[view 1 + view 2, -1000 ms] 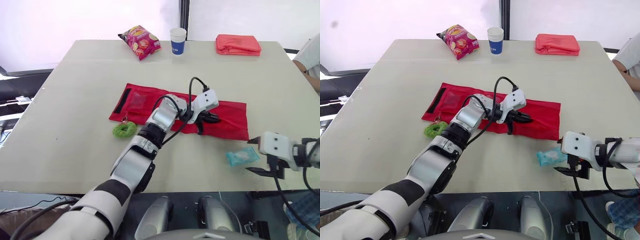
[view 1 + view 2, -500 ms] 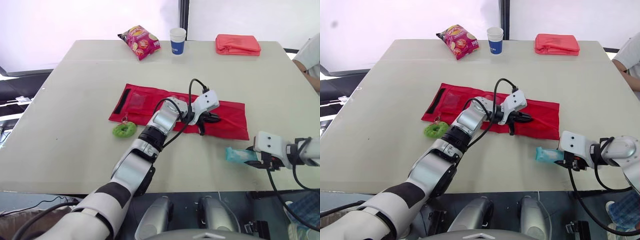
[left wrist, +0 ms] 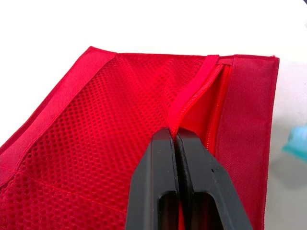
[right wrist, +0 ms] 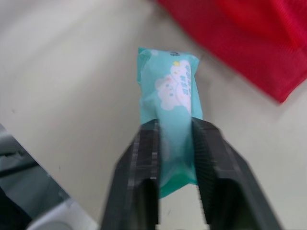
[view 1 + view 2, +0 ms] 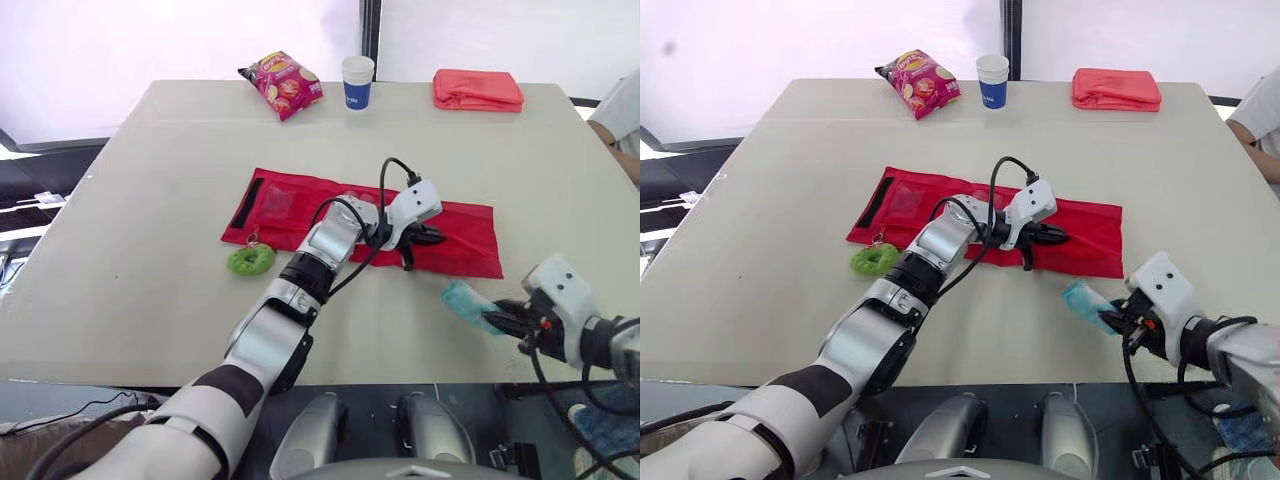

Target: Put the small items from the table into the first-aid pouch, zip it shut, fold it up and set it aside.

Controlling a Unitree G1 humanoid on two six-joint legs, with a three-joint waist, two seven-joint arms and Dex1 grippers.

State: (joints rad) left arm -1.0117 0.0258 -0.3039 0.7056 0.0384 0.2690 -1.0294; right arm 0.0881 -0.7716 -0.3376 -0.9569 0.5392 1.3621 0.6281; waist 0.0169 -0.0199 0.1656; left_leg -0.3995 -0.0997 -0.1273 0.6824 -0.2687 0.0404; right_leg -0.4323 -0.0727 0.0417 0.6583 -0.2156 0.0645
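The red first-aid pouch (image 5: 465,240) lies unfolded flat across the middle of the table. My left gripper (image 5: 425,238) rests on its right half, shut on the red mesh fabric (image 3: 120,110) beside the open zipper (image 3: 204,91). A small teal wipes packet (image 5: 462,298) is just off the pouch's right end, near the table's front edge. My right gripper (image 5: 490,316) is shut on it; in the right wrist view the packet (image 4: 170,91) stands out from between the two fingers (image 4: 144,158). A green ring (image 5: 249,260) lies by the pouch's left end.
At the back of the table lie a chips bag (image 5: 283,84), a blue and white paper cup (image 5: 357,80) and a folded red cloth (image 5: 478,90). A person's sleeve (image 5: 622,110) shows at the right edge. The table's front edge runs close under my right gripper.
My right gripper, open beside the teal packet a second ago, has shut on it and turned it up off the table. The left gripper has kept its grip.
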